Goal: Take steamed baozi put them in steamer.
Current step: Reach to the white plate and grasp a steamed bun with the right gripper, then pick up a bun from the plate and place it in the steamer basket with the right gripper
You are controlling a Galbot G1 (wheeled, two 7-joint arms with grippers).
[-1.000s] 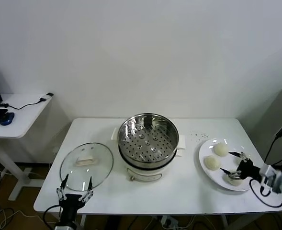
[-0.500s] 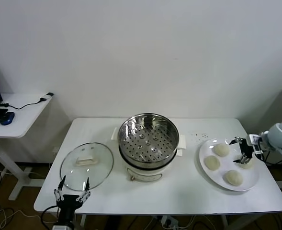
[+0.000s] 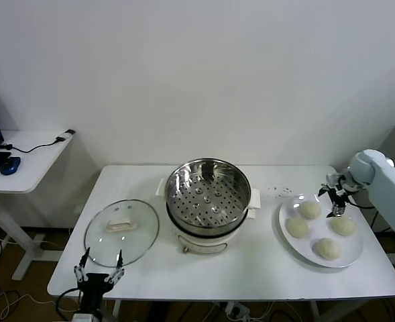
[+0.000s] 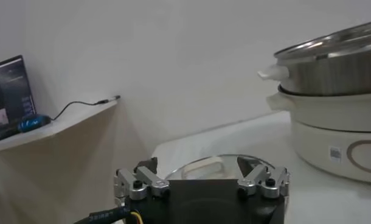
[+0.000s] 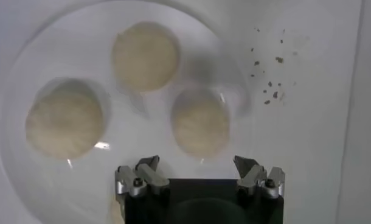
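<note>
Four baozi (image 3: pixel 310 210) sit on the white plate (image 3: pixel 288 238) at your right end of the table (image 3: pixel 264 268), well apart from the steamer (image 3: pixel 207 194), which stands at the table's middle with nothing in its basket. The buns look soft and light, so I judge they dent under a hard squeeze and their smooth domes may slip from a shallow grip. Take one low across its widest part, one finger on each side, and close gently.

Your right pincer (image 3: pixel 336 198) hangs above the far side of the plate, pointing down over the gap between the two farther buns. Its fingers stand wide apart, nothing between them, touching nothing. In the right wrist view the pincer (image 5: pixel 201 176) is spread wider than the bun (image 5: pixel 201 123) just ahead of it, so the opening looks sufficient; two more buns lie beyond, and the fourth is only a sliver at the frame edge.

Mind the neighbours: the buns lie near one another, and a finger coming down between them could nudge the next one.

Your left pincer (image 3: pixel 98 274) waits low at the near table edge, just by the glass lid (image 3: pixel 121 231), fingers apart and empty; the left wrist view shows it (image 4: pixel 201 182) facing that lid with the steamer off to one side.
</note>
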